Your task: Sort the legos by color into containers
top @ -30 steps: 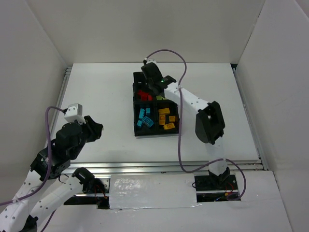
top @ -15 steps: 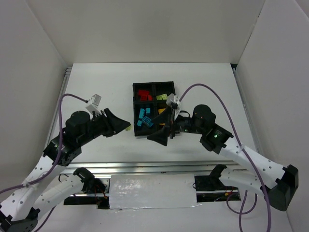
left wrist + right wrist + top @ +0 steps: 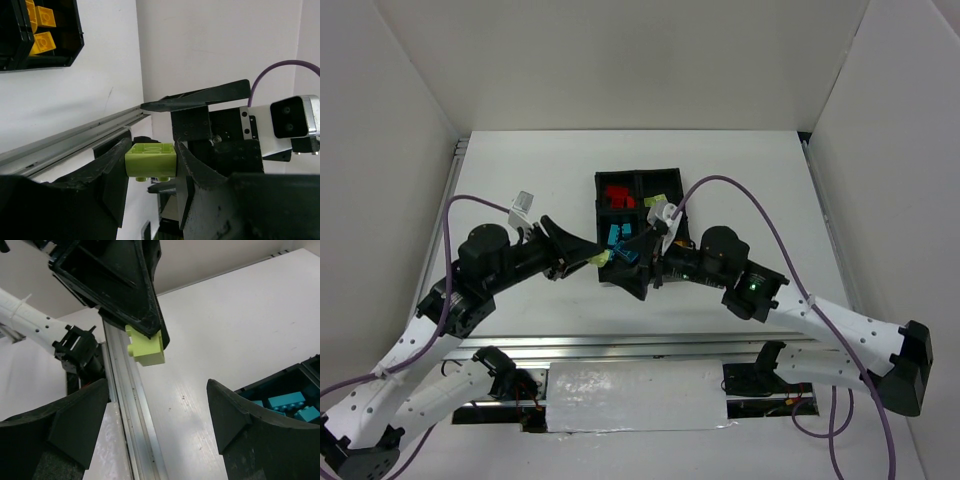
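Lime brick [image 3: 150, 161] sits clamped in the left end effector [image 3: 151, 149], held out. Opposite, the right end effector [image 3: 156, 410] gapes, probably for a handover.

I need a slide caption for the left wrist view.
The left fingers grip a lime green brick; yellow bricks lie in the tray behind.
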Controlling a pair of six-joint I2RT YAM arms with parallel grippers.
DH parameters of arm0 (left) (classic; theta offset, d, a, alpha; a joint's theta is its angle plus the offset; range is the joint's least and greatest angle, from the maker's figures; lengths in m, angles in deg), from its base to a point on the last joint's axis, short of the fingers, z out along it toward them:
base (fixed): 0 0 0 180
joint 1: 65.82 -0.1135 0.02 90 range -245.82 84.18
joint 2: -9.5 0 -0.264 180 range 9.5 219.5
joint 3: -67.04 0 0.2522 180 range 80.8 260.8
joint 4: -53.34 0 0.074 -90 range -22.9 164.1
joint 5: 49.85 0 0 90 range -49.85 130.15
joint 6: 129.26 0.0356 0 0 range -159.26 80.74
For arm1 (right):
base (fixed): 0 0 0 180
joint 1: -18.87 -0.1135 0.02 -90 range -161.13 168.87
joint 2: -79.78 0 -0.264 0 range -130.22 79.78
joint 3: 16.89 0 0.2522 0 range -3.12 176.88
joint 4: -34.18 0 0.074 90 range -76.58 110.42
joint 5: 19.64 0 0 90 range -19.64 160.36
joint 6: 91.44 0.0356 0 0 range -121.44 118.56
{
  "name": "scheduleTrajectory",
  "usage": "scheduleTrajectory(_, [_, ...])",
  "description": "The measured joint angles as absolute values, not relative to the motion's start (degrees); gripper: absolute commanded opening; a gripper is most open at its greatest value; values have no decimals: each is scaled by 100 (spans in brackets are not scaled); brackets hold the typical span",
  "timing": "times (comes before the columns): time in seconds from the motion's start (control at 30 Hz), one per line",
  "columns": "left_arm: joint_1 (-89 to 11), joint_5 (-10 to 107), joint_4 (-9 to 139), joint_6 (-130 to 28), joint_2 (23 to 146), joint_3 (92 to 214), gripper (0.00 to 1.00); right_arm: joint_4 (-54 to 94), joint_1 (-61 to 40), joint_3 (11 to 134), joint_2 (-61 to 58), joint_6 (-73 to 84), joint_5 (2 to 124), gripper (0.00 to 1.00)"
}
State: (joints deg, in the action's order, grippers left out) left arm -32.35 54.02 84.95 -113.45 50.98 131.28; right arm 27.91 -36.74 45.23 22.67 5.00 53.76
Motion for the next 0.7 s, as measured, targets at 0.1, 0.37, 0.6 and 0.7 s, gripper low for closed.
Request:
scheduleTrajectory(0.1, [-3235, 5446, 8405, -11502, 5104, 13093, 0, 2869, -3716, 4554, 2154, 478, 5564, 80])
scheduleTrajectory(0.37, [-3171, 5570, 8097, -11826, 5203, 12807, 0, 3199, -3751, 4786, 1690, 458, 5604, 64])
scheduleTrajectory(0.6, [-3163, 5612, 7883, -11909, 5207, 12750, 0, 3309, -3762, 5063, 1354, 493, 5293, 47])
scheduleTrajectory(0.7, [-3163, 5592, 7876, -11896, 5205, 12750, 0, 3328, -3762, 5063, 1286, 526, 5206, 34])
